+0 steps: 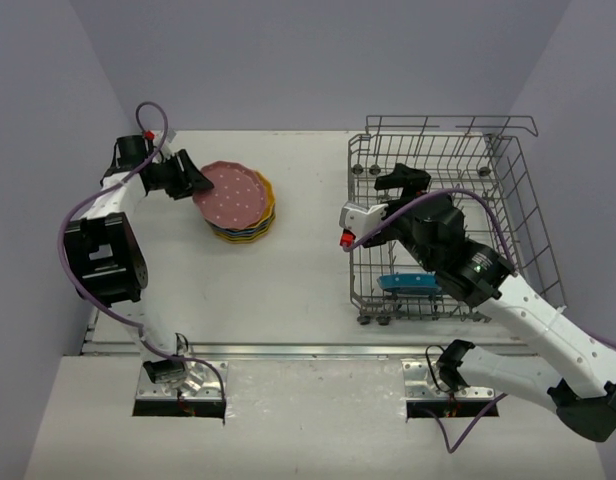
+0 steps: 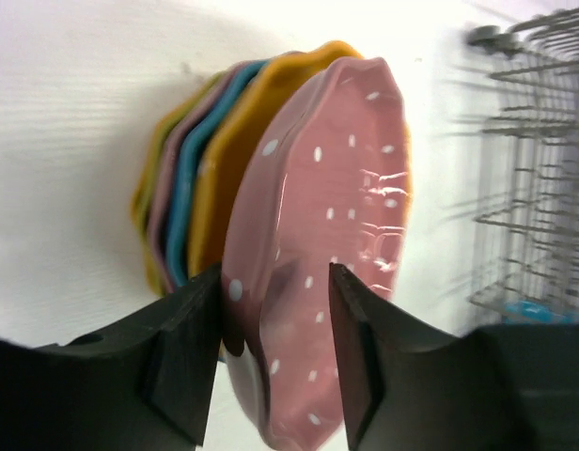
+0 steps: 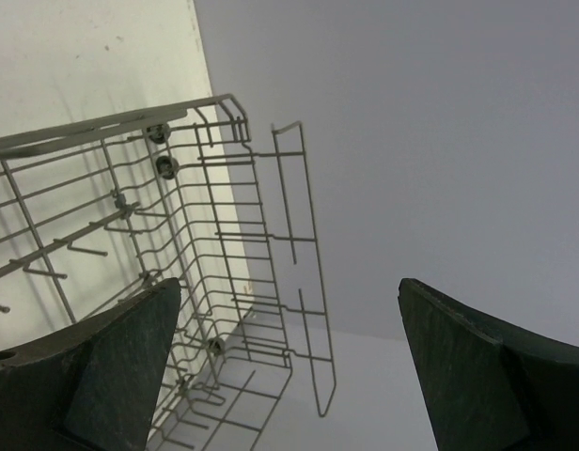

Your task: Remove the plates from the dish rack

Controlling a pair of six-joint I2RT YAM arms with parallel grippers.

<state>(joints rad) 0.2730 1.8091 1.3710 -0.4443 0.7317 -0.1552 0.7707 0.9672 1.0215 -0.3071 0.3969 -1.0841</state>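
top view: the left tool (image 1: 193, 183) sits at the left rim of the pink plate (image 1: 233, 192), which tops a stack (image 1: 250, 230) of plates on the table (image 1: 288, 290), well left of the rack (image 1: 438, 136). the left arm runs up the table's left edge with its elbow folded back and its wrist turned right toward the stack. the right tool (image 1: 400, 180) hangs over the rack's far left part, and its arm crosses the rack slantwise from the near right. a blue plate (image 1: 408, 283) sits in the rack's near end, apart from the right tool.

left wrist: the left tool (image 2: 275, 274) straddles the rim of the pink plate (image 2: 336, 188), fingers a little apart, one on each face. i cannot tell whether they pinch it. the plate leans on the stack (image 2: 214, 160), whose orange, blue, pink and green edges show behind it. the rack (image 2: 524, 169) is blurred at right.

right wrist: the right tool (image 3: 289, 287) gapes wide. past its fingers are the rack (image 3: 224, 235) wires, a strip of table and a grey wall (image 3: 412, 141).
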